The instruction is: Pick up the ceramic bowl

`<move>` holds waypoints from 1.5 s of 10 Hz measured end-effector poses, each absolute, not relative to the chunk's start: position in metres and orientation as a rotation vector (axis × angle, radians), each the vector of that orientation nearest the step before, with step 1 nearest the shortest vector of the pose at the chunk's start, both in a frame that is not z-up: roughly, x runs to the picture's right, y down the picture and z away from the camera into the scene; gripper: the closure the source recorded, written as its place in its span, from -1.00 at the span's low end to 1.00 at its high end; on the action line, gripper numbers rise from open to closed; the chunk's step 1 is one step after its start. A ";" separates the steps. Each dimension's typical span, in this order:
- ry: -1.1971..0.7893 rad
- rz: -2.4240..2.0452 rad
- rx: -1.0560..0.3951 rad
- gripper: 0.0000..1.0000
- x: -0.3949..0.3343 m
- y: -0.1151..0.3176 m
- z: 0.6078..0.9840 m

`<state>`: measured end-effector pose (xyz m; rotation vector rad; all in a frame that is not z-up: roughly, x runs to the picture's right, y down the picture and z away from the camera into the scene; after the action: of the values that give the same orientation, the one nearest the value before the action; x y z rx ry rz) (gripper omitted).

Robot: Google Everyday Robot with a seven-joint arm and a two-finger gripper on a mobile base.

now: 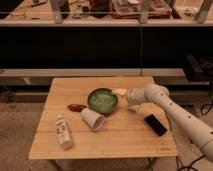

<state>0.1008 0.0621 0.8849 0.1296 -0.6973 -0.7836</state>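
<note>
Wooden table (145,145) is noted below the gripper (120,92). Ceramic bowl (102,100) is met at its tip. Whether anything is gripped cannot be told.

No text, brand, number or sign can be read anywhere. The white bottle (63,131) lying at the near left of the wooden table (125,140) carries a label with dark marks, too small to read. A small dark mark (162,146) by the table's near right corner is also illegible. The gripper (120,92), at the right rim of the ceramic bowl (102,100), shows no legible lettering.
</note>
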 end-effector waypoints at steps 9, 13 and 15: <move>-0.801 -0.901 0.074 -0.59 0.050 0.068 0.920; -0.778 -0.920 0.021 0.12 0.057 0.075 0.937; -0.769 -0.915 0.004 0.53 0.060 0.076 0.938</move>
<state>0.0598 0.0761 0.9376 0.0044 -0.7688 -0.9152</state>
